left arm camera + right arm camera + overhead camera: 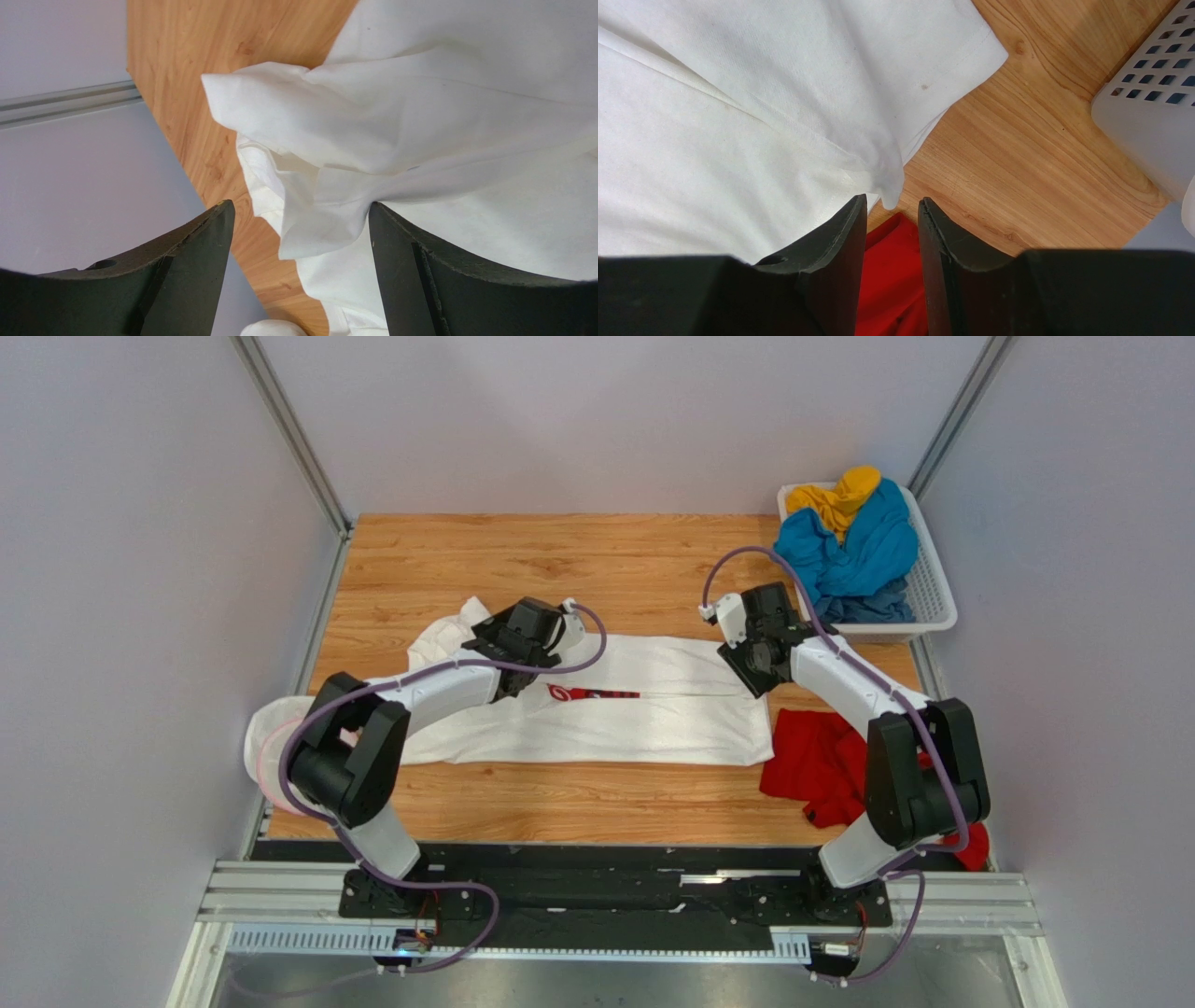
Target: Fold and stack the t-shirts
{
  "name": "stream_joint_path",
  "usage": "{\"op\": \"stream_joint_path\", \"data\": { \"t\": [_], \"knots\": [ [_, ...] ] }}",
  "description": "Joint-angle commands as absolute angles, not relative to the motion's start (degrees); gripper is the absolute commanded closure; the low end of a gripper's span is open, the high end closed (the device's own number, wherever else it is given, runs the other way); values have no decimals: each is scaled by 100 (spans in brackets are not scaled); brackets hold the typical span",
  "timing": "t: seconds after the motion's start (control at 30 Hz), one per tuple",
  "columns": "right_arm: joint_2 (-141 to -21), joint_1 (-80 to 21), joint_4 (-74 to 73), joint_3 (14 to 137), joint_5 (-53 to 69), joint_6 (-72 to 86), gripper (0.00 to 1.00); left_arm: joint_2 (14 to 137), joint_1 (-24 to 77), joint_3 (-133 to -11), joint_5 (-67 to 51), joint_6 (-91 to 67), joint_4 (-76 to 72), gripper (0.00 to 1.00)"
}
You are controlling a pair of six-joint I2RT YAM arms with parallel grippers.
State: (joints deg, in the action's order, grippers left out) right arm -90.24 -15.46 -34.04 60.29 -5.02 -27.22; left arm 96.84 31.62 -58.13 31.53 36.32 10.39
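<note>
pale walls close in a wooden table point(631, 560), and the white t-shirt point(659, 728) lies across its middle as a long band, with the red print point(589, 695) showing near the centre. the step in hand looks like a lengthwise fold. the left fingers point(223, 220) stand wide apart above the bunched sleeve end and grip nothing. the right fingers point(856, 220) are parted only narrowly, just beside a corner at the shirt's right end. nothing sits between them, and red cloth shows through the gap.

to do this well, i would say each side should pinch a single clean edge at matching points, lift together and lay the cloth over without dragging. the crumpled left sleeve wants flattening first, or the fold will come out lumpy. the right side should avoid catching the red t-shirt point(821, 756), which lies just beside that end, partly under the right arm.

the white lattice basket point(937, 602) at the far right holds the blue t-shirt point(856, 546), with the yellow t-shirt point(839, 493) heaped at its far side, both unfolded.
</note>
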Motion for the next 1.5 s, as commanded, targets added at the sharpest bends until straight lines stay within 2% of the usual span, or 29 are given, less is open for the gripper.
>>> {"op": "stream_joint_path", "data": {
  "t": [0.0,0.27,0.43,0.63,0.93,1.47],
  "knots": [
    [-8903,-1565,-3314,6100,-580,-2689,63,9211,3041,-6021,3024,3577,800,21],
    [-9017,-1565,-3164,6021,-545,-2681,63,8561,2813,-5775,2909,3419,774,20],
    [-9062,-1573,-3155,6021,-554,-2698,64,8902,2532,-5766,2804,3445,764,20],
    [-8991,-1573,-3129,5880,-659,-2786,64,9237,2057,-6029,2023,2945,1475,20],
    [-9061,-1565,-3129,5871,-581,-2742,65,9351,1934,-6108,1338,2367,2020,21],
    [-9009,-1573,-3173,5818,-536,-2716,66,9641,1442,-6609,1090,1020,2294,28]
  ]
}}
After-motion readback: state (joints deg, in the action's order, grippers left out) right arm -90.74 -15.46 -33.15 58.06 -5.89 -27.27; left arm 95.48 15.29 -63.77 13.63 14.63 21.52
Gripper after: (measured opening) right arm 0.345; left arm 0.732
